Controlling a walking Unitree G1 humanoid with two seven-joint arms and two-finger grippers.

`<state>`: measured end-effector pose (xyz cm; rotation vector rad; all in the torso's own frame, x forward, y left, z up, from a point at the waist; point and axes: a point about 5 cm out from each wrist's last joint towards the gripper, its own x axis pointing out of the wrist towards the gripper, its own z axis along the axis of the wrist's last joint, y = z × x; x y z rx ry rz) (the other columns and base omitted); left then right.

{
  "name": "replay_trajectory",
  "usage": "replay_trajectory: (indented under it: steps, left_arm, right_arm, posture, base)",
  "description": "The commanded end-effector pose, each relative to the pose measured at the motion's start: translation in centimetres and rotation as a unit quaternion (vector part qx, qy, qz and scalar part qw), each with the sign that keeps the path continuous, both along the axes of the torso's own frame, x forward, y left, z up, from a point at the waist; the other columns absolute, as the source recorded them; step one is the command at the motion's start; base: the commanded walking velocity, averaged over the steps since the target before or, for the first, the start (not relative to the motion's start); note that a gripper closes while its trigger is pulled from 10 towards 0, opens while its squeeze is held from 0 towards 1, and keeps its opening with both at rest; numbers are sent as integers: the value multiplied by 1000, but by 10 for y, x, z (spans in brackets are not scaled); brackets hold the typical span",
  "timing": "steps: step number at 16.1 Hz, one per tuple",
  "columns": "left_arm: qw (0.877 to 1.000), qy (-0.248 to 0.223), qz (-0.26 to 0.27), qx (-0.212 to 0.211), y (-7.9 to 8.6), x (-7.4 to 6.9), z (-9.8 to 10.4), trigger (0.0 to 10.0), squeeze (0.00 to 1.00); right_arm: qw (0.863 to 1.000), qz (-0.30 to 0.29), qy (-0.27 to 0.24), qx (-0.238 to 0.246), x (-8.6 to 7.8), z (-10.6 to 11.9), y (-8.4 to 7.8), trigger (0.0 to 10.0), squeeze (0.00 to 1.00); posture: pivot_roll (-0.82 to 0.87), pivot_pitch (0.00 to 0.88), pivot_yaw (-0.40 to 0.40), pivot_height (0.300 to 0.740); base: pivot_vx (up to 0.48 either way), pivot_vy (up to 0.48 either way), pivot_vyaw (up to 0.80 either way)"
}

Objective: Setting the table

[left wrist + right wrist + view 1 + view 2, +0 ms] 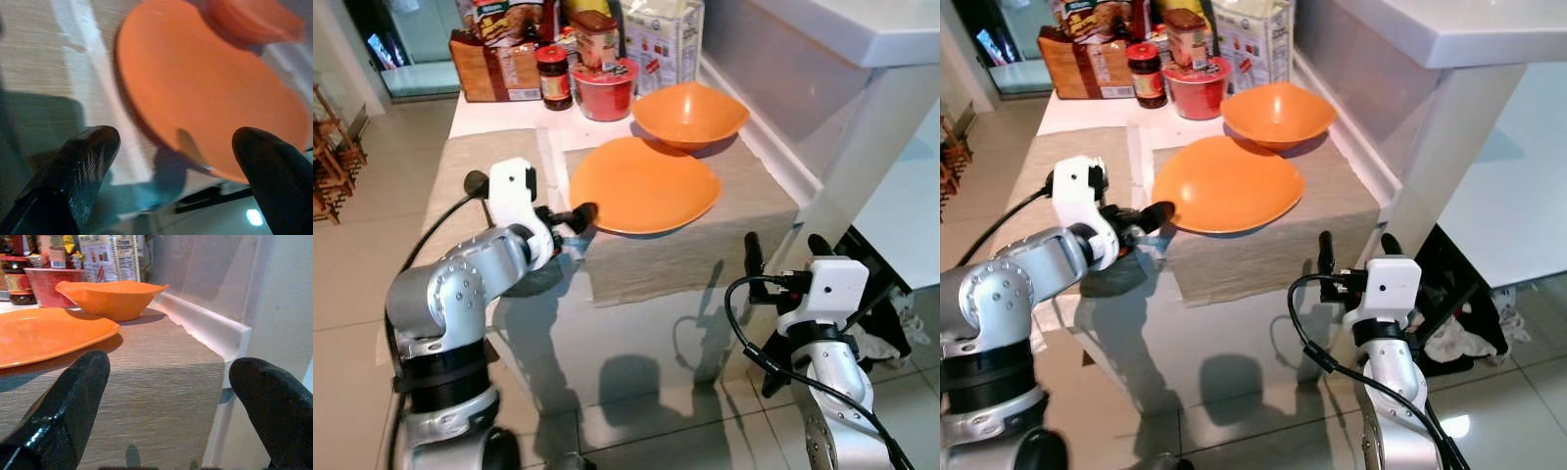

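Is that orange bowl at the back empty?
Empty: the orange bowl stands upright on the beige placemat, showing only bare orange inside.

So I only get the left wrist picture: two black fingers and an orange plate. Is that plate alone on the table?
Observer: No. An orange bowl sits just behind the plate, at the far side of the same beige placemat.
Operator: Anything further back?
Observer: A red tub, a dark jar and food boxes stand at the table's far end.
Operator: Where's the other arm?
Observer: The right gripper is open, held low in front of the table's near right corner, holding nothing.
Operator: And mine, is it touching the plate?
Observer: The left gripper is open at the plate's near left rim; I cannot tell if it touches.
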<state>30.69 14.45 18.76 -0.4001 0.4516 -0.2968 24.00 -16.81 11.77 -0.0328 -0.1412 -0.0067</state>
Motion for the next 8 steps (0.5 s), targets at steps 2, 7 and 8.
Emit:
replay_trajectory:
  steps: [2,7,8]
  left_arm:
    - [1000,3,3,-22,-5,1,4,10000,0]
    - [1000,9,-1,-27,-16,5,0,10000,0]
    - [1000,9,-1,-28,-18,6,-1,10000,0]
  right_arm:
    - [1000,5,2,1,0,-2,1,10000,0]
    - [1000,4,2,2,-2,-2,2,10000,0]
    - [1000,3,3,2,-3,-2,2,10000,0]
  posture:
    - [61,0,27,740]
    - [36,0,32,740]
    - [35,0,33,740]
  base:
    - [0,0,0]
    - [0,0,0]
    - [0,0,0]
